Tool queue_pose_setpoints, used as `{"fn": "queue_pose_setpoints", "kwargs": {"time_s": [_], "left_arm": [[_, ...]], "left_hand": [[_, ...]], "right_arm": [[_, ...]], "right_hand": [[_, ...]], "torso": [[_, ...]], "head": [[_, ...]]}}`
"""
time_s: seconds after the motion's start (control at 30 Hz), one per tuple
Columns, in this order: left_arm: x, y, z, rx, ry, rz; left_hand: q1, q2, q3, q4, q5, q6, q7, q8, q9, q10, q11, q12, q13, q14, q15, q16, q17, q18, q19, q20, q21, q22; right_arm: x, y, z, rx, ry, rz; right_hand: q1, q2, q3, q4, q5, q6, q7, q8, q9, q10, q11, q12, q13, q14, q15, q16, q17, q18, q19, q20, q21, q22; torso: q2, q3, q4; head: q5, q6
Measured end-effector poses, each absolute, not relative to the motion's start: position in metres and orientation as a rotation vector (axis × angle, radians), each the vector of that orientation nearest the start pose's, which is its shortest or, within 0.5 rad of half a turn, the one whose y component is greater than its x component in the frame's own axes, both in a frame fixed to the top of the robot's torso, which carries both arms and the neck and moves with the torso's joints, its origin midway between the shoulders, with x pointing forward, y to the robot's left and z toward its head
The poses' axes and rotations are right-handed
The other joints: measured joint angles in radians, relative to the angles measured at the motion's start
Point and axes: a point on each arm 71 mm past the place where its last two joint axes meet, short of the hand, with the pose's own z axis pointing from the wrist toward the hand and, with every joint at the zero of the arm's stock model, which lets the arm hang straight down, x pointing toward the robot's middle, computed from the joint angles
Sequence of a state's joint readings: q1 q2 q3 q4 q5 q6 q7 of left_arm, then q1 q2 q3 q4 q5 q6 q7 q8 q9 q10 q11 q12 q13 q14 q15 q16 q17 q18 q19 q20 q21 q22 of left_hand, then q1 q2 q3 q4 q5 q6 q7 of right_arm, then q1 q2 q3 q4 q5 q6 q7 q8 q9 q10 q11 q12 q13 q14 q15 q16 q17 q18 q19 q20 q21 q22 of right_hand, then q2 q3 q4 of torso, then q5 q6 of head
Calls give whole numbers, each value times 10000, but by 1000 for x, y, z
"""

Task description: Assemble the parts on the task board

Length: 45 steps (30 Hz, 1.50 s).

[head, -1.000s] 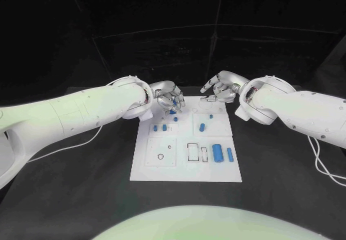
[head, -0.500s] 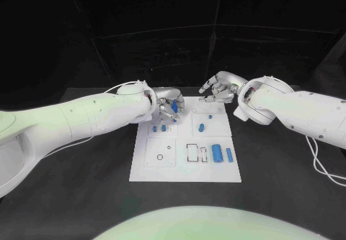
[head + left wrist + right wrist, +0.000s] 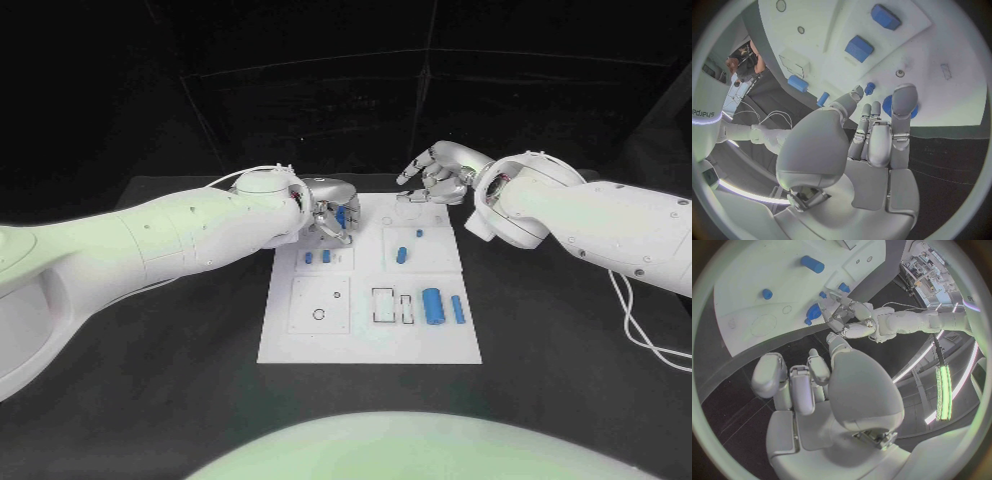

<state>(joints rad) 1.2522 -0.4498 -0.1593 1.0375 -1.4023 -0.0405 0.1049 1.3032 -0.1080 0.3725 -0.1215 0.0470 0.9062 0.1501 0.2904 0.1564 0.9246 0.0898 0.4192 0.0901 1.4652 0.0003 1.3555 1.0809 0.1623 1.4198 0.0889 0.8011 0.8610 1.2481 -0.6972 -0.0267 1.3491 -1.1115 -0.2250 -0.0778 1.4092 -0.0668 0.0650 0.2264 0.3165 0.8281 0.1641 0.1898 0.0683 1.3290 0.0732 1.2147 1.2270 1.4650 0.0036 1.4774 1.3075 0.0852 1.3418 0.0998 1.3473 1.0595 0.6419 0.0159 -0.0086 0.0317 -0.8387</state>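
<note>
The white rectangular task board (image 3: 369, 290) lies in the middle of the black table (image 3: 144, 340), and everything below is placed against it.

The left hand (image 3: 329, 210), a silver many-fingered hand on a white arm, hangs over the board's far left corner. Its fingertips are closing around a small blue peg; in the left wrist view a blue round part (image 3: 891, 106) sits under a fingertip (image 3: 903, 97), on the white surface near a small printed ring. The right hand (image 3: 440, 175), also silver, hovers over the board's far right edge with its fingers loosely curled and nothing in them as far as I can see; the right wrist view shows its fingers (image 3: 792, 385) clear of the board.

Loose on the board: a large blue cylinder (image 3: 434, 304) and a slimmer blue bar (image 3: 459, 309) in the near right quarter, two small blue blocks (image 3: 316, 257) in the far left quarter just nearer than the left hand, a blue peg (image 3: 405, 253) and a tiny blue stud (image 3: 420, 234) in the far right quarter.

The step in hand looks like grasping the small blue peg at the far left corner. To do it well, I judge the left hand should bring its fingertips square around the peg, close them evenly, and lift only once it is held firmly. The right hand should stay clear. Whether the fingertips already touch the peg I cannot tell.
</note>
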Motion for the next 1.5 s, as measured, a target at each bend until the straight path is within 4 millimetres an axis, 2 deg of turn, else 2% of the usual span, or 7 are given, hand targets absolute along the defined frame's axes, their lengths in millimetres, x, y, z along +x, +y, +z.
{"fn": "queue_pose_setpoints", "kwargs": {"time_s": [0.27, 0.33, 1.2, 1.27, 1.37, 1.5], "left_arm": [[545, 124, -238, 4227, 19385, -6683], [545, 124, -240, 4257, 19426, -6645], [547, 119, -242, 4399, 19441, -6568], [547, 119, -242, 4389, 19439, -6565], [548, 118, -243, 4371, 19433, -6556], [549, 118, -243, 4338, 19413, -6545]], "left_hand": [[4, 4, 30, -30, 0, 166, 8, -125, -133, 231, -15, -188, -166, 0, 0, 0, -149, 1, 76, -6, 182, 181], [-2, 90, 33, -33, 0, 239, -13, -150, -162, 315, -7, -244, -201, 0, 0, 0, -161, 1, 76, -6, 223, 209], [-36, 319, 295, 15, 0, 643, -38, -415, -389, 907, -95, -699, -261, 35, -36, 0, -246, 1, 145, -75, 520, 460], [-54, 379, 365, 26, 0, 679, -75, -415, -409, 997, -81, -741, -256, 31, -40, 0, -246, 1, 158, -88, 567, 509], [37, 470, 464, -12, 0, 788, -73, -462, -427, 1113, -117, -818, -255, -3, -74, 0, -246, -157, 210, -83, 669, 595], [238, 665, 690, -187, -1, 951, -89, -465, -448, 1304, -162, -872, -256, 34, -110, 0, -257, -156, 245, -118, 800, 708]], "right_arm": [[526, -177, -174, 1270, 17749, 8085], [526, -177, -174, 1276, 17737, 8084], [526, -175, -174, 1264, 17723, 8121], [526, -174, -174, 1263, 17724, 8123], [526, -174, -174, 1260, 17724, 8126], [526, -174, -174, 1257, 17725, 8131]], "right_hand": [[0, 0, 0, 0, 20, 0, 0, 0, 1, 0, 0, 0, 1, 0, 0, 0, 0, 0, 0, 0, 0, -7], [0, 0, 0, 0, 40, 0, 0, 0, 1, 0, 0, 0, 1, 0, 0, 0, 0, 0, 0, 0, 0, -21], [0, 0, 0, 0, 89, 0, 0, 0, 2, 1, 0, 0, 2, 0, 0, 0, -2, 0, 1, 0, 0, -20], [0, 0, 0, 0, 89, 0, 0, 0, 3, 1, 0, 0, 2, 0, 0, 0, -2, 0, 1, 0, 0, -20], [0, 0, 0, 0, 89, 0, 0, 0, 3, 1, 0, 0, 2, 0, 0, 0, -2, -1, 1, 0, -38, -19], [0, 0, 0, 0, 89, 0, 0, 0, 3, 1, 0, 0, 3, 0, 0, 0, -2, 0, 1, 0, -38, -19]], "torso": [[-1, -1, 1], [-4, 0, 3], [20, 3, 9], [20, 3, 9], [20, 2, 9], [20, 2, 9]], "head": [[-18, 12], [-18, 2], [-28, -33], [-31, -30], [-43, -30], [-45, -26]]}}
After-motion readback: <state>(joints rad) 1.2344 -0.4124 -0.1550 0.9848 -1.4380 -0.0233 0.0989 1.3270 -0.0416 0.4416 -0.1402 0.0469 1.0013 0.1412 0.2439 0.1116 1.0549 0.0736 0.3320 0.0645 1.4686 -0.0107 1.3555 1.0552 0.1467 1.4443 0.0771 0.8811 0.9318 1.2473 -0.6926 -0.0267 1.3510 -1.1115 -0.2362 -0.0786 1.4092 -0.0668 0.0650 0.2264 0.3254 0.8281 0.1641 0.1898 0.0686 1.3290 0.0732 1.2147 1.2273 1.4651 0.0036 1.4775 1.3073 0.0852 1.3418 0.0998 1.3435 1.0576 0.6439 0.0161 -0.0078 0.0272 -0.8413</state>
